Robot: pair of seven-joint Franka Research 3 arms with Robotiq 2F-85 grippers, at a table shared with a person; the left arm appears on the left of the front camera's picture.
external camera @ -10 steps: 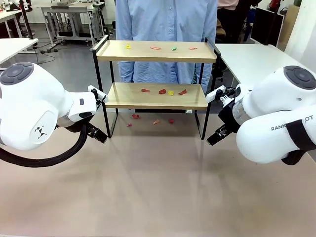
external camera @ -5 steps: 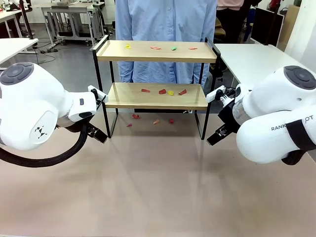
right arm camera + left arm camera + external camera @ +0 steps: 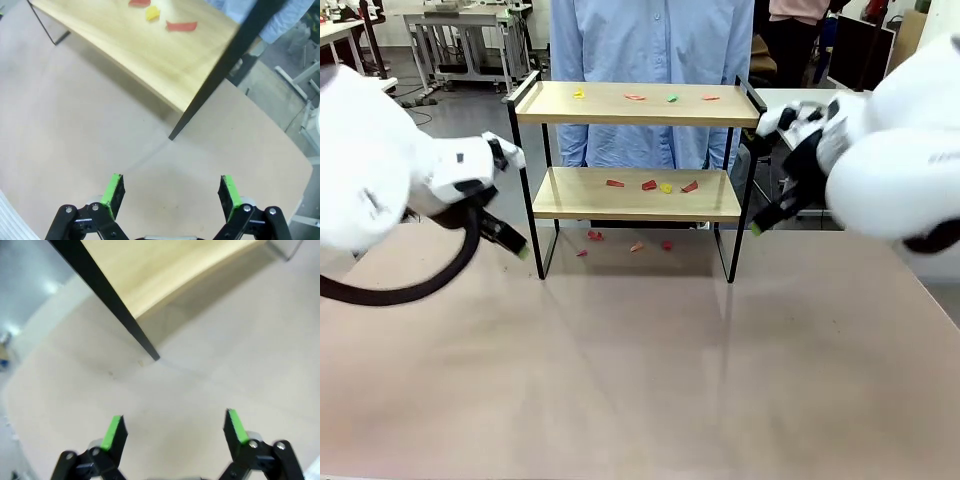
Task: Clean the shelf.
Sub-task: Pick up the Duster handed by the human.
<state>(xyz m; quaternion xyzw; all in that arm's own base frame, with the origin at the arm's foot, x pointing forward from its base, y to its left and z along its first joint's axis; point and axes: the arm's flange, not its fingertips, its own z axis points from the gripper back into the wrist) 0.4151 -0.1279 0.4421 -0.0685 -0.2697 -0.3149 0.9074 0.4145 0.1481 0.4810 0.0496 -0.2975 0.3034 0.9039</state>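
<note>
At the far middle of the table (image 3: 640, 380), the shelf (image 3: 582, 203) stands upright on its black legs, directly in front of a person in a blue shirt (image 3: 650, 40).

Condition of the shelf:
- The top board (image 3: 610, 112) carries four small scraps in a row: a yellow scrap (image 3: 579, 94), a red scrap (image 3: 635, 97), a green scrap (image 3: 671, 98) and an orange scrap (image 3: 710, 97).
- The lower board (image 3: 570, 200) carries four more scraps, clustered right of centre (image 3: 649, 185).
- More floor scraps (image 3: 636, 247) lie on the table beneath the rack, between its legs.

Progress: judged from this litter, no cleaning result is evident. Both boards are soiled and the whole job is left to do, including the debris under the rack.

Equipment:
- The left gripper (image 3: 174, 429) is well above the table, just beside the shelf's left front leg (image 3: 117, 310). Its jaws are spread fully and nothing is between the green pads.
- The right gripper (image 3: 171, 192) is near the right front leg (image 3: 220, 75), looking onto the lower board. Its jaws are likewise spread wide and hold nothing.

Neither gripper touches the shelf or any scrap.
</note>
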